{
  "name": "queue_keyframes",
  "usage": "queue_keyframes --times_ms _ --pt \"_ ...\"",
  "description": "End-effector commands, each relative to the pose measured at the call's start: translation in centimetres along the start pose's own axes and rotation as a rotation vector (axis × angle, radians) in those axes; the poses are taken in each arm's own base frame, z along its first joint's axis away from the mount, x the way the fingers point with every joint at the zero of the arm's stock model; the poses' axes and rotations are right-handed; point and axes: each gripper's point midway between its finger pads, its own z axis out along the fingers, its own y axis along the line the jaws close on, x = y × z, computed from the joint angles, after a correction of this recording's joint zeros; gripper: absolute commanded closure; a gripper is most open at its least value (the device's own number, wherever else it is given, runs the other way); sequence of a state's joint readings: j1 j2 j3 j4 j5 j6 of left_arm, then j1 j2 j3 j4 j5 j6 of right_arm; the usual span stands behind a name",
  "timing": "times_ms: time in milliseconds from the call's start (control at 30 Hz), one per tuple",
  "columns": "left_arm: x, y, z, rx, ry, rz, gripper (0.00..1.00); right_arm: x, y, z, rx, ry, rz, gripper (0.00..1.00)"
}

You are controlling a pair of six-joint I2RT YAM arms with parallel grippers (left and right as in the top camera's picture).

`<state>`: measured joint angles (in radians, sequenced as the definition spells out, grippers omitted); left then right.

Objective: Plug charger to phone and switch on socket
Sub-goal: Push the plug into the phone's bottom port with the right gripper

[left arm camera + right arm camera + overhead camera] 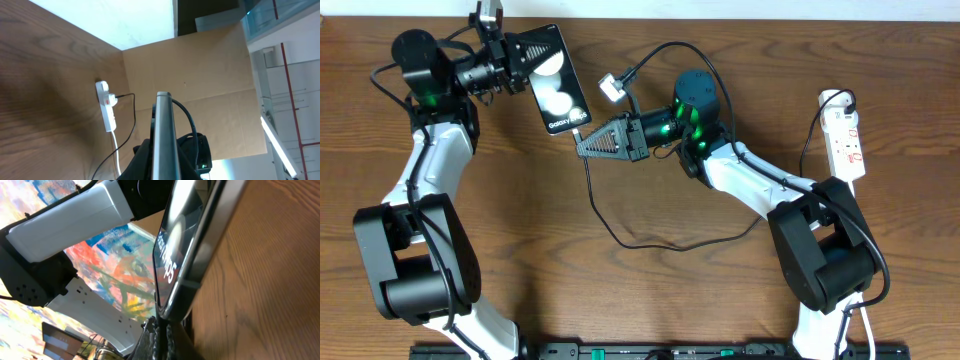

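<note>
The phone [558, 85] is left of the table's centre, clamped by its edge in the closed left gripper [523, 64], its long axis running slantwise with the lettered end pointing at the right gripper [582, 143]. That gripper is pinched shut on the charger [590, 185] tip at the phone's lower end. The cable loops across the wood to the socket [847, 140] at far right.

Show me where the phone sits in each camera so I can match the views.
Overhead: phone upper left of centre, tilted, face up with white circles and lettering.
Left wrist: phone edge-on, a grey vertical strip at bottom centre.
Right wrist: phone edge-on at upper centre, lettering visible.
Shared landmark: the wooden table under it in all three.
</note>
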<state>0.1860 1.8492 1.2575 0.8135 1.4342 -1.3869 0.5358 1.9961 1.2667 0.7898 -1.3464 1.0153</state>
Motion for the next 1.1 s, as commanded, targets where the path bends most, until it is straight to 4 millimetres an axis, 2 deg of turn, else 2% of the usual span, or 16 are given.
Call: queue_keyframes --times_ms 0,1067 --pt "0.2 -1.83 0.13 0.012 0.012 0.048 0.92 -0.36 -0.3 -0.17 0.008 -0.013 0.003 0.99" --pt "0.61 -1.94 0.97 0.017 0.025 0.048 0.92 -0.64 -0.52 -0.18 0.019 -0.03 0.008 0.99"
